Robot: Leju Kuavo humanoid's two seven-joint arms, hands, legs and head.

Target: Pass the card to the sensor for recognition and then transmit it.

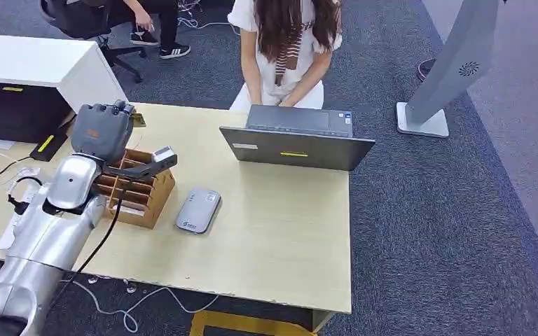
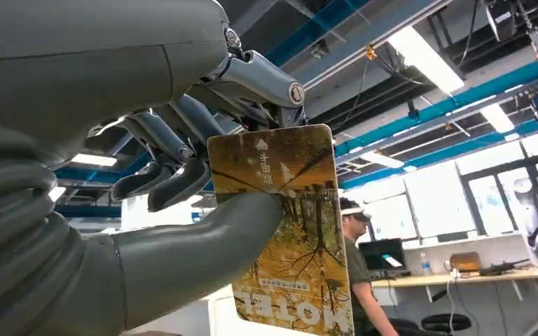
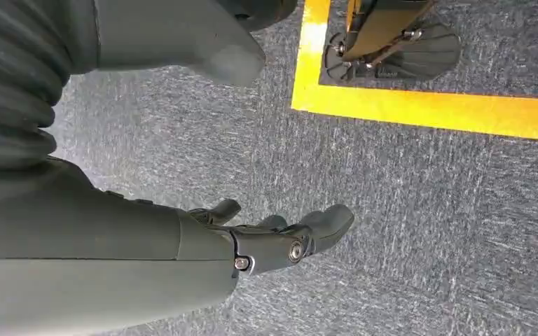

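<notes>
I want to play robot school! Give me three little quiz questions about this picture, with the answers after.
1. True or false: the left hand holds the card.
2. What lies on the table between the wooden box and the laptop?
A. a cup
B. the grey sensor
C. a book
3. Fill in: the right hand hangs over the ____.

Key: 1 true; 2 B; 3 carpet.

The light wooden table stands on grey-blue carpet. Directly on it lie a wooden slotted card holder, a grey card sensor just beside the holder, and an open grey laptop at the far edge.
</notes>
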